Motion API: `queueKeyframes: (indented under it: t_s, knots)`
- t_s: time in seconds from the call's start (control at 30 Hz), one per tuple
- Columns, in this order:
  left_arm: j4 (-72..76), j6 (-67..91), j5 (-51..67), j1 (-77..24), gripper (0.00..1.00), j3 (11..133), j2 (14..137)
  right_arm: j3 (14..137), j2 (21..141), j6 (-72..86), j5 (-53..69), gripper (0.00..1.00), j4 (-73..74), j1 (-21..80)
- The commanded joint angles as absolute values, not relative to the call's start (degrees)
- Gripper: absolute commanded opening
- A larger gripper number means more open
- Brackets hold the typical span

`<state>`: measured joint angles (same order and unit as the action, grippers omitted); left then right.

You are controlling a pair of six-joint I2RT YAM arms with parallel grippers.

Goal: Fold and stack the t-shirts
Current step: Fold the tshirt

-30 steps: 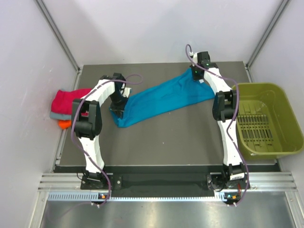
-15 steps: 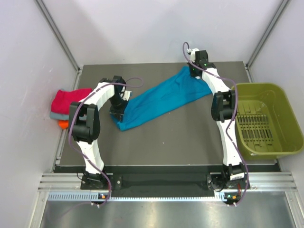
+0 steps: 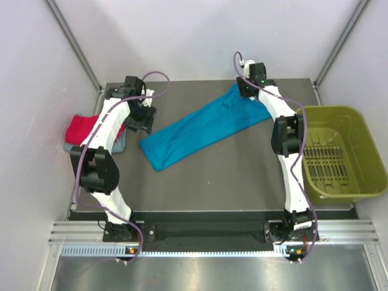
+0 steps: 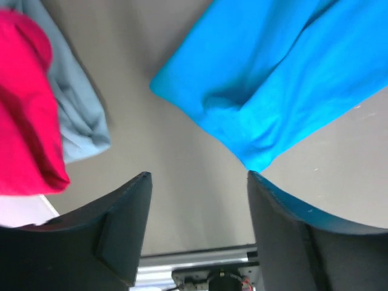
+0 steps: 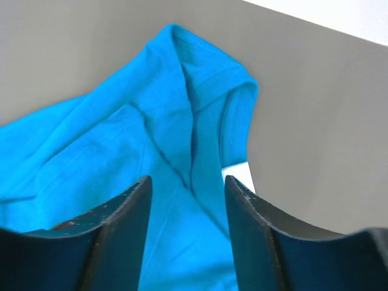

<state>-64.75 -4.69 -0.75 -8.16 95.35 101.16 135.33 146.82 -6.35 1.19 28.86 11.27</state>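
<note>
Free room: the table [image 3: 230, 182] is bare between the arm bases and the cloth, so a fold towards the near side has space.
Teal t-shirt [image 3: 200, 127]: it lies flat on the table as a long band. Its long axis runs diagonally from near-left to far-right.
Left gripper [image 4: 198, 176]: the fingers are spread, with only the table between them. It hovers between the band's near-left end and the folded pile. In the wrist view, the shirt's corner lies ahead and to the right of the fingers.
Pile: a magenta t-shirt [image 4: 24, 109] lies on a grey t-shirt [image 4: 76, 115] at the left table edge, just beside the left arm.
Right gripper [image 5: 187, 179]: the fingers stand apart above the far-right end. The cloth and its white label [image 5: 239, 176] lie below them, and I judge it is not pinched.
Nearer arm: each arm is close to its own end of the band.
Edges: the far end lies near the far table edge. The olive-green bin [image 3: 357, 130] is well apart on the right.
Next move, judged: both grippers must come down on their ends.
</note>
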Motion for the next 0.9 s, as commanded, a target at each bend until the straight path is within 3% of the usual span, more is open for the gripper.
queueKeyframes:
  t_s: [0.0,0.1,0.33,0.5,0.87]
  knots:
    - [-65.92,-6.85,5.51,-8.52,0.65,97.12,100.81,131.95,135.38,-5.80,0.18,0.53,28.12,11.95]
    - [-68.81,-10.09,10.37,-11.06,0.56,96.68,102.38,126.94,130.80,-0.90,4.11,0.55,29.26,11.17]
    - [-75.32,-16.00,8.70,-18.90,0.44,97.03,109.68,113.57,125.25,13.53,17.13,0.56,31.46,8.35]
    - [-78.12,-17.40,7.39,-19.42,0.49,97.99,114.85,109.87,125.24,13.80,17.75,0.56,31.47,8.35]
    - [-81.21,-18.02,4.92,-20.74,0.45,93.88,117.86,111.36,127.09,13.80,18.72,0.56,31.20,8.35]
